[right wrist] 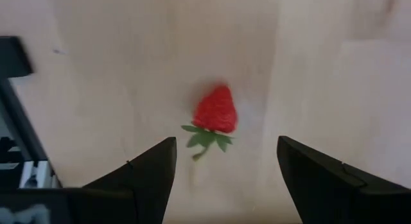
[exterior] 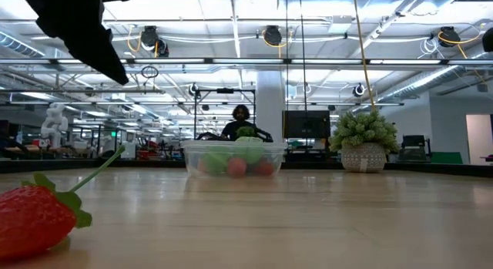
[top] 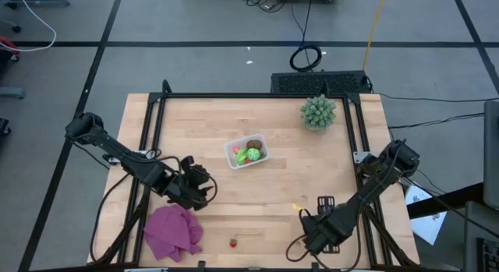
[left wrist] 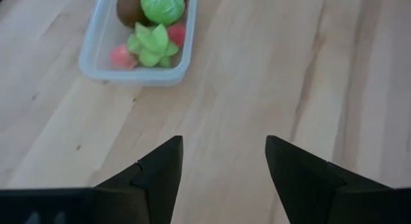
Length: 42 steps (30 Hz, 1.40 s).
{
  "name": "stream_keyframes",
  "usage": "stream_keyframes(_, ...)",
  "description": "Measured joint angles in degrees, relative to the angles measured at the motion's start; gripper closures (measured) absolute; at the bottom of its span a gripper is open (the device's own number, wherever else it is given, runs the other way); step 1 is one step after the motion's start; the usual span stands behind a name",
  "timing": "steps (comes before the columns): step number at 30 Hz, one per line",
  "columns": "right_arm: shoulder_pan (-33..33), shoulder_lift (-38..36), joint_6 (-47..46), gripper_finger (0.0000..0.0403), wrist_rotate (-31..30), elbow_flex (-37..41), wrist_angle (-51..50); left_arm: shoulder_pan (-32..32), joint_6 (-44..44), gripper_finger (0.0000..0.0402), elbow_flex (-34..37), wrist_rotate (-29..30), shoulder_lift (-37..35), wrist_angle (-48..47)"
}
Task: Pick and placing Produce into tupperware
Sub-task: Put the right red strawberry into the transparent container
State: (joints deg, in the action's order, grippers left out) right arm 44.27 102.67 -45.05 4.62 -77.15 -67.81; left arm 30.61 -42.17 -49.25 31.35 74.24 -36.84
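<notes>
Strawberry, small red plastic w/ green stem (right wrist: 215,112), lies lower-center, right gripper (right wrist: 225,166) part open, empty, lined up to grab it.

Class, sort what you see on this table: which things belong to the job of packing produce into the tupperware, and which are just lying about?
Job:
tupperware, already holding green, red and brown produce
strawberry, loose on the table
left claw, open
right claw, open

Lying about:
purple cloth
spiky potted plant
</notes>
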Motion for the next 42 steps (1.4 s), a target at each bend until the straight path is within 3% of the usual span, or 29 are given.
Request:
stream_keyframes(16,1.0,0.0,4.4,0.0142,-0.3,0.5,4.4,0.0,-3.1,0.0174,0.0,0.0,0.0,1.1)
stream_keyframes(36,1.1,0.0,5.3,0.0142,0.2,13.7,18.4,0.0,-3.6,0.0174,0.0,0.0,0.0,1.1)
stream_keyframes(42,1.0,-0.2,5.4,0.0154,0.2,14.5,19.9,0.0,-3.5,0.0174,0.0,0.0,0.0,1.1)
